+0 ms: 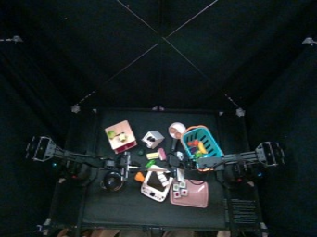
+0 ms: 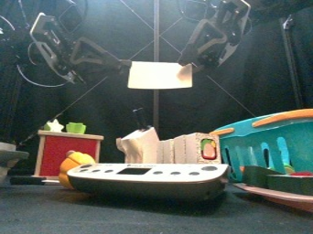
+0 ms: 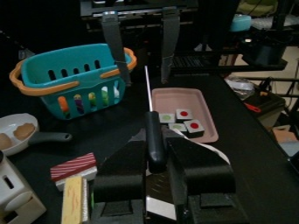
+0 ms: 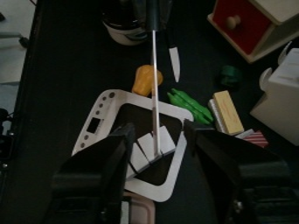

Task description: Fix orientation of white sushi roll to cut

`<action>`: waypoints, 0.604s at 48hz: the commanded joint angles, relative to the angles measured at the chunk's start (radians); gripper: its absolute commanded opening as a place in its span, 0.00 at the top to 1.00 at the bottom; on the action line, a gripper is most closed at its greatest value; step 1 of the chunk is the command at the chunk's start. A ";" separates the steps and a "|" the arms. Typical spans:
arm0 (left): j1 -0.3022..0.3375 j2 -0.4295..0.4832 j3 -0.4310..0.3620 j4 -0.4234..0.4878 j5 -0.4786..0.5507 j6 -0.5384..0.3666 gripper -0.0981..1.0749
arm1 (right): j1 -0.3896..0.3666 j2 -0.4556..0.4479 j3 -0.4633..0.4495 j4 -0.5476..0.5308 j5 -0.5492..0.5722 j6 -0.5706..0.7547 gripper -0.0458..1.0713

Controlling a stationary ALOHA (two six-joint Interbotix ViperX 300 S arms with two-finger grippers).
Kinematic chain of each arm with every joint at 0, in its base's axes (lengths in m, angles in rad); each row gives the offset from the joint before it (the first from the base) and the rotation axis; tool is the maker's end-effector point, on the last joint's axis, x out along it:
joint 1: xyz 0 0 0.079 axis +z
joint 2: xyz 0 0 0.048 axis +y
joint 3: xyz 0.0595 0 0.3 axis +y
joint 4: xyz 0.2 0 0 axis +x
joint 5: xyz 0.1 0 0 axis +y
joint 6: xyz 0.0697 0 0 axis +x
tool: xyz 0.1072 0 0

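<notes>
The right gripper (image 4: 158, 144) hangs wide open over the white sushi roll (image 4: 156, 146) on the white board (image 4: 122, 144); the left gripper (image 3: 156, 166) clamps a knife (image 3: 153, 140); the pink tray (image 3: 184, 112) lies near the teal basket (image 3: 73, 77).

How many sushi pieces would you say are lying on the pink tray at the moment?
4, at least: in the left wrist view they sit clustered on the pink tray, two with red centres, two with green. The left gripper may hide more.
</notes>
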 commanded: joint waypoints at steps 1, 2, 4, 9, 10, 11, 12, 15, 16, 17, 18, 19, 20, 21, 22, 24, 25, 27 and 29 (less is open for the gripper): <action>0.000 0.009 -0.026 -0.011 -0.015 0.000 0.58 | -0.005 -0.026 -0.006 -0.008 -0.015 0.002 0.27; 0.002 0.011 -0.026 -0.012 -0.015 0.000 0.58 | -0.005 -0.025 -0.006 -0.006 -0.015 0.003 0.28; 0.000 0.014 -0.026 -0.014 -0.015 0.000 0.58 | -0.005 -0.023 -0.002 -0.005 -0.015 0.003 0.30; 0.000 0.015 -0.020 -0.014 -0.015 0.002 0.58 | -0.006 -0.017 0.009 0.002 -0.012 0.006 0.32; 0.000 0.015 -0.020 -0.015 -0.015 0.002 0.58 | -0.005 -0.018 0.011 0.003 -0.012 0.005 0.32; 0.002 0.017 -0.018 -0.015 -0.015 0.002 0.58 | -0.006 -0.018 0.012 0.006 -0.012 0.005 0.32; 0.000 0.015 -0.018 -0.014 -0.015 0.002 0.58 | -0.005 -0.018 0.012 0.008 -0.012 0.005 0.32; 0.000 0.017 -0.017 -0.015 -0.015 0.002 0.58 | -0.005 -0.018 0.014 0.008 -0.012 0.003 0.32; 0.002 0.017 -0.017 -0.014 -0.015 0.002 0.58 | -0.006 -0.018 0.014 0.006 -0.012 0.003 0.32; 0.002 0.015 -0.017 -0.014 -0.015 0.002 0.58 | -0.006 -0.018 0.012 0.005 -0.012 0.003 0.32; 0.000 0.017 -0.017 -0.015 -0.015 0.002 0.58 | -0.006 -0.018 0.012 0.005 -0.012 0.003 0.32; 0.002 0.017 -0.017 -0.015 -0.015 0.002 0.58 | -0.006 -0.018 0.014 0.006 -0.012 0.005 0.32; 0.002 0.015 -0.015 -0.014 -0.015 0.002 0.58 | -0.006 -0.018 0.012 0.011 -0.012 0.005 0.31; 0.000 0.015 -0.014 -0.015 -0.015 0.002 0.58 | -0.006 -0.020 0.014 0.012 -0.012 0.006 0.31; 0.000 0.014 -0.012 -0.014 -0.015 0.002 0.58 | -0.006 -0.021 0.014 0.014 -0.011 0.006 0.31; 0.002 0.009 -0.006 -0.014 -0.014 0.002 0.58 | -0.006 -0.025 0.020 0.026 -0.009 0.009 0.30; 0.002 0.006 -0.002 -0.014 -0.014 0.002 0.58 | -0.006 -0.028 0.023 0.034 -0.009 0.009 0.30; 0.002 0.000 0.009 -0.014 -0.014 0.003 0.58 | -0.008 -0.031 0.029 0.052 -0.009 0.012 0.28; 0.002 -0.008 0.025 -0.014 -0.015 0.003 0.58 | -0.008 -0.035 0.037 0.064 -0.009 0.014 0.26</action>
